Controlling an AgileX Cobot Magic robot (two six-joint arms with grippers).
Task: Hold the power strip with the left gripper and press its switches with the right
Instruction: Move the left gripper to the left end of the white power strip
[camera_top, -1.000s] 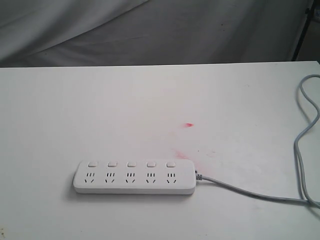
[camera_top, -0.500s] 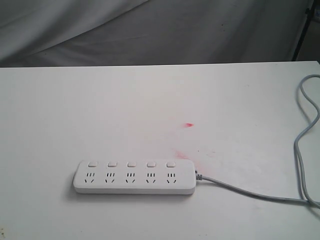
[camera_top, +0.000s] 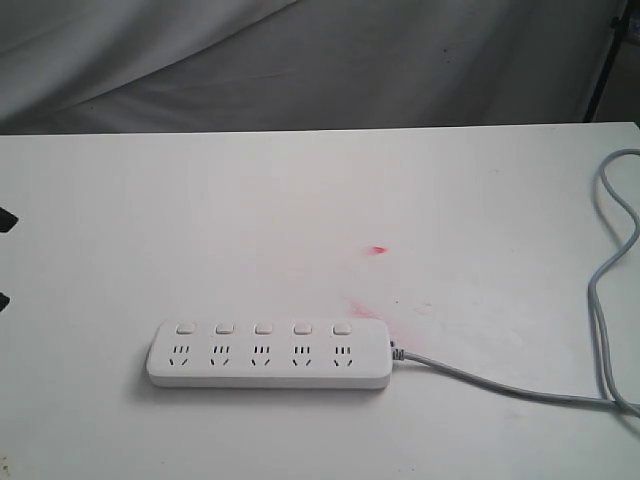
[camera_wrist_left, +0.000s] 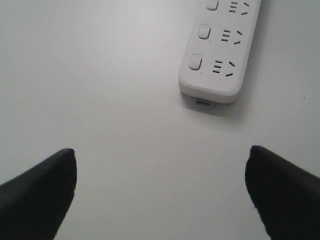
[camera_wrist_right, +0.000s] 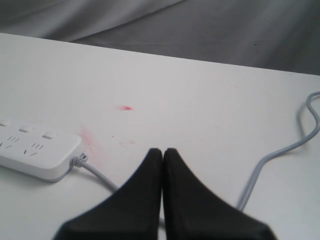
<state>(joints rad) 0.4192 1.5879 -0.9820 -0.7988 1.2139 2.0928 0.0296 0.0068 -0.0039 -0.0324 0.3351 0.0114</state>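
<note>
The white power strip (camera_top: 270, 365) lies flat near the table's front, its row of switches (camera_top: 262, 328) along the far side and a grey cable (camera_top: 500, 385) leaving its right end. My left gripper (camera_wrist_left: 161, 151) is open wide over bare table, short of the strip's left end (camera_wrist_left: 215, 75) and holding nothing. Only its two black fingertips (camera_top: 5, 219) show at the exterior view's left edge. My right gripper (camera_wrist_right: 163, 150) is shut and empty above the table, to the right of the strip's cable end (camera_wrist_right: 40, 160). It is outside the exterior view.
The cable (camera_top: 610, 260) loops along the table's right side up toward the far edge. Red smudges (camera_top: 377, 250) mark the white table (camera_top: 200, 220) behind the strip's right end. A grey cloth (camera_top: 300, 60) hangs behind the table.
My left gripper has opened wide, and its fingertips have come into sight at the exterior view's left edge. The power strip and cable have not moved.
</note>
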